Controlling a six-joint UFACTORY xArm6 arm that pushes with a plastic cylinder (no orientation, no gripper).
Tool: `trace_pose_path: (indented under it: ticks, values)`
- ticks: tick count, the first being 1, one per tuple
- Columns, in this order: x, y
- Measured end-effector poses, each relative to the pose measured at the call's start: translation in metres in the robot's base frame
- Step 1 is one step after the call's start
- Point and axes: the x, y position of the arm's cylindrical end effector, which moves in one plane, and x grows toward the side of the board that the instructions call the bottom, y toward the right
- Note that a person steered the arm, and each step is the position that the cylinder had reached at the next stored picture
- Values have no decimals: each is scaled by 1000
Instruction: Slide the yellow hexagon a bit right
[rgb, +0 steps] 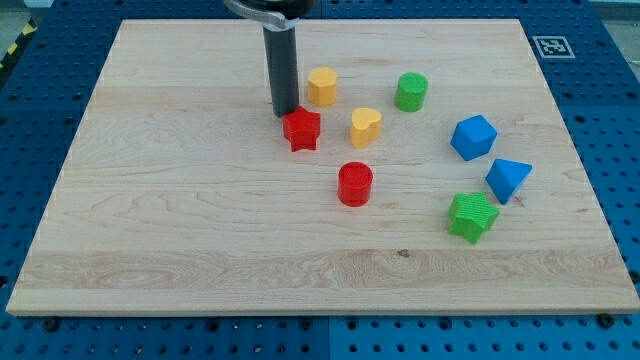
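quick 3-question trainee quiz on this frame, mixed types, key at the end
1. True or false: my tip sits to the view's left of the yellow hexagon.
2. Which block lies nearest my tip? A) red star B) green cylinder C) blue cube
3. Fill in: the yellow heart lies toward the view's ____ of the red cylinder.

Key: 1 true; 2 A; 3 top.

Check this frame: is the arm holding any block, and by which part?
Nothing is held. The arm ends in a plain rod; my tip stands on the board just left of the yellow hexagon, by the red star's upper-left edge.
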Motion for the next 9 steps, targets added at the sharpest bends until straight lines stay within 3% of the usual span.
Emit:
trace_pose_path:
  ticks: [2,4,6,9]
  values:
    - [9,10]
    - [-57,-13]
    - [-118,-113]
    - [-109,-113]
